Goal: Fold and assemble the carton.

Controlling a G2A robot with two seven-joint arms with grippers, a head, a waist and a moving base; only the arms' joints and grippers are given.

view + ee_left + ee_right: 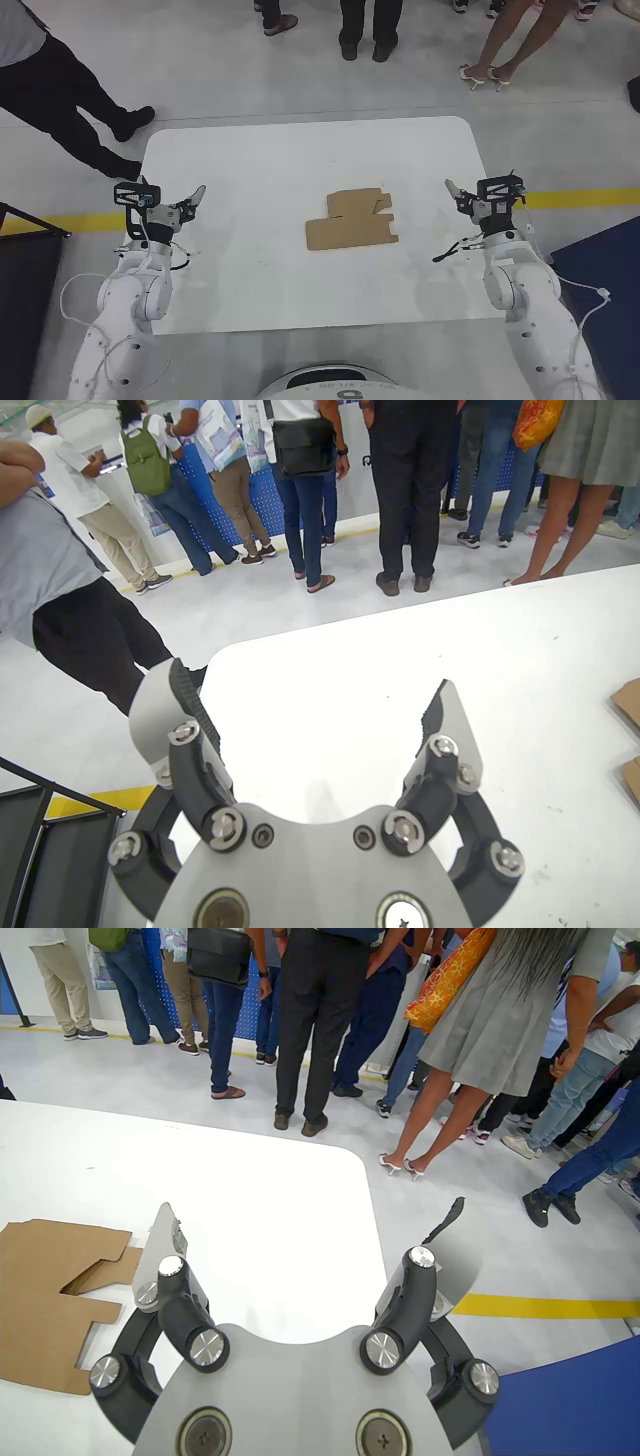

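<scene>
Top view has the flat brown cardboard carton blank (352,220) lying unfolded on the white, round-cornered tabletop (250,150), slightly to the robot's right of the middle, with notched flaps along its far and right sides. It sits between the two arms, well apart from both and nearer the right one. The white left arm (148,285) stretches forward along the tabletop's left edge with its wrist roughly level and pointing away from the robot. The white right arm (515,280) mirrors it at the right edge. In the left wrist view the left jaws are released and spread wide. One ribbed metal finger (155,710) hangs over the tabletop's (350,680) edge by a rounded corner and the other finger (450,710) is over its bare white surface. Nothing is gripped or touched, and a corner of the carton blank (629,705) shows far off to the side. In the right wrist view the right jaws are likewise released and wide apart. One finger (162,1233) is above the tabletop (250,1188), near the carton blank's (45,1288) notched edge but clear of it. The other finger (452,1248) is out over the grey floor (500,1228) past the tabletop's edge.
</scene>
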